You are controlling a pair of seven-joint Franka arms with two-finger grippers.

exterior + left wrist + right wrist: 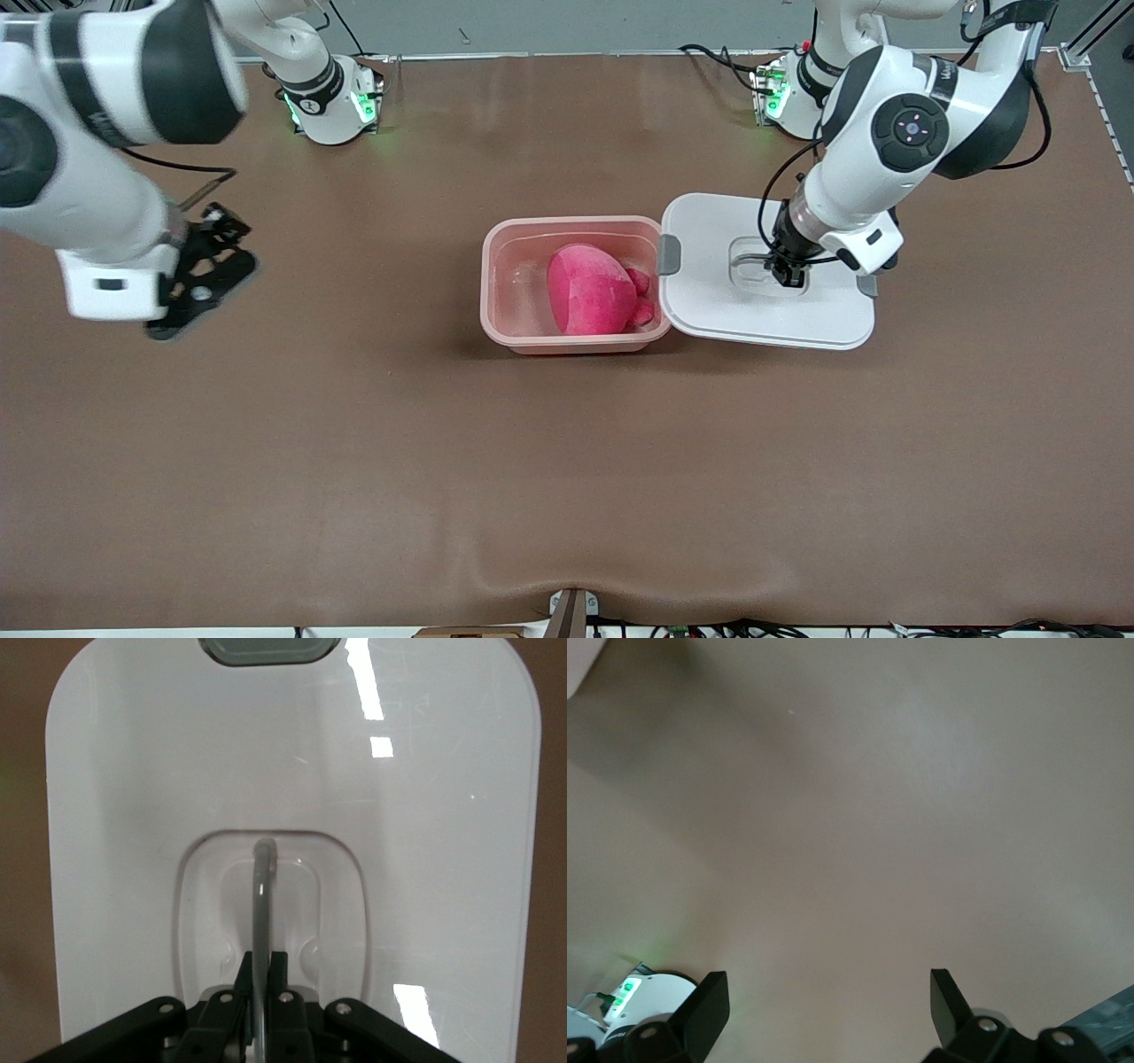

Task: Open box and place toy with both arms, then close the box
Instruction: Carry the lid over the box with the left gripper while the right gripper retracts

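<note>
The translucent pinkish tub (pixel 509 266) stands open in the middle of the table with the pink plush toy (pixel 589 291) inside it. The white lid (pixel 709 301) is held in the air beside the tub, toward the left arm's end, one grey clip (pixel 669 255) next to the tub's rim. My left gripper (pixel 788 273) is shut on the lid's thin handle (pixel 262 895) in the recessed centre; the left wrist view shows the lid (pixel 443 859) filling the picture. My right gripper (pixel 199 283) is open and empty over bare table at the right arm's end (pixel 824 988).
The brown table mat (pixel 567 461) covers the whole table. The two green-lit arm bases (pixel 332 102) stand along the edge farthest from the front camera. Cables run near the left arm's base (pixel 784 93).
</note>
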